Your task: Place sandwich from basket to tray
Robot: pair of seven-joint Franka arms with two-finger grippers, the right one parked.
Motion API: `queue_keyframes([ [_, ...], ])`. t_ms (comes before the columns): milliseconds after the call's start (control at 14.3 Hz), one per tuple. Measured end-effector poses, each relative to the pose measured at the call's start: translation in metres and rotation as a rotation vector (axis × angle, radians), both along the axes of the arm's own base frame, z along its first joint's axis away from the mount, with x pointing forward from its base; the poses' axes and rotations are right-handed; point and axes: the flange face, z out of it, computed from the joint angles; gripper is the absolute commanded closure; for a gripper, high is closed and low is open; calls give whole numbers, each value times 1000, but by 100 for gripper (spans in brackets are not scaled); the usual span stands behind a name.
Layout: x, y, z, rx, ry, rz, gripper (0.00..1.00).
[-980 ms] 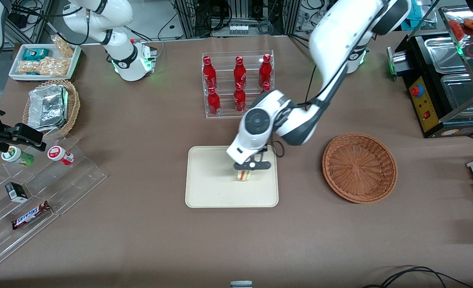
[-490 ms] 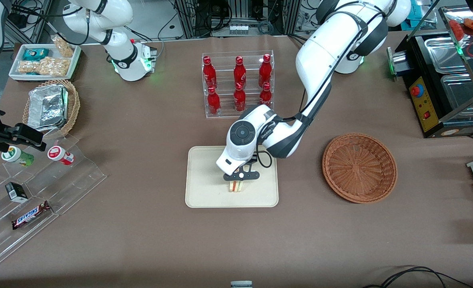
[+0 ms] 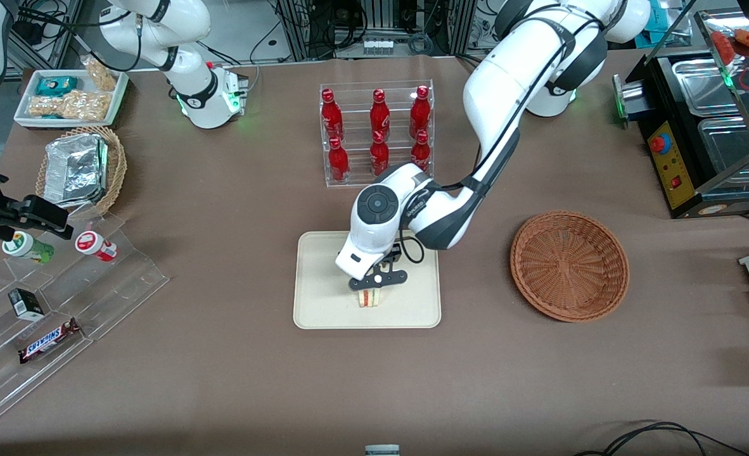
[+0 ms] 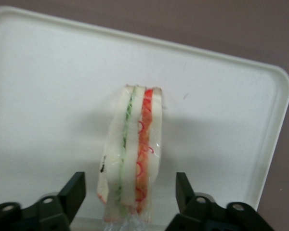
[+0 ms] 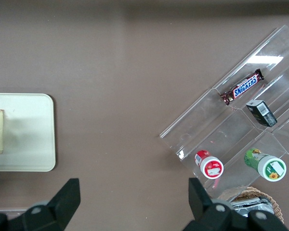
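On the bench stand six red bottles (image 3: 379, 114), two wicker baskets, the reddish-brown basket (image 3: 569, 266) and a lighter tan basket (image 3: 116, 166) with one foil packet (image 3: 75, 170), and one cream tray (image 3: 324, 278) carrying one sandwich (image 3: 368, 298). The clear stepped stand (image 3: 127, 272) toward the parked arm's end holds two small round jars (image 3: 96, 246), one Snickers bar (image 3: 48, 340) and two small dark boxes (image 3: 27, 304). One pincer (image 3: 369, 291) hangs over the tray, its two fingers (image 4: 74, 192) spread either side of the sandwich, not touching it.
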Motion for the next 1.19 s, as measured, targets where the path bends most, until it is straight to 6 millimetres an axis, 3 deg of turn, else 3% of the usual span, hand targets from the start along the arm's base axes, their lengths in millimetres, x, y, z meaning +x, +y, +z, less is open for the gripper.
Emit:
queue_keyframes([
  [140, 12, 27, 59, 67, 3, 22, 0],
  [280, 16, 63, 140, 82, 3, 14, 0],
  [420, 12, 121, 214, 113, 67, -15, 0],
  [560, 10, 199, 267, 142, 156, -49, 0],
  [770, 6, 320, 311, 149, 237, -73, 0],
  [910, -3, 380, 326, 145, 254, -63, 0],
  [1050, -16, 418, 331, 148, 267, -63, 0],
  [1190, -36, 443, 327, 156, 289, -66, 0],
])
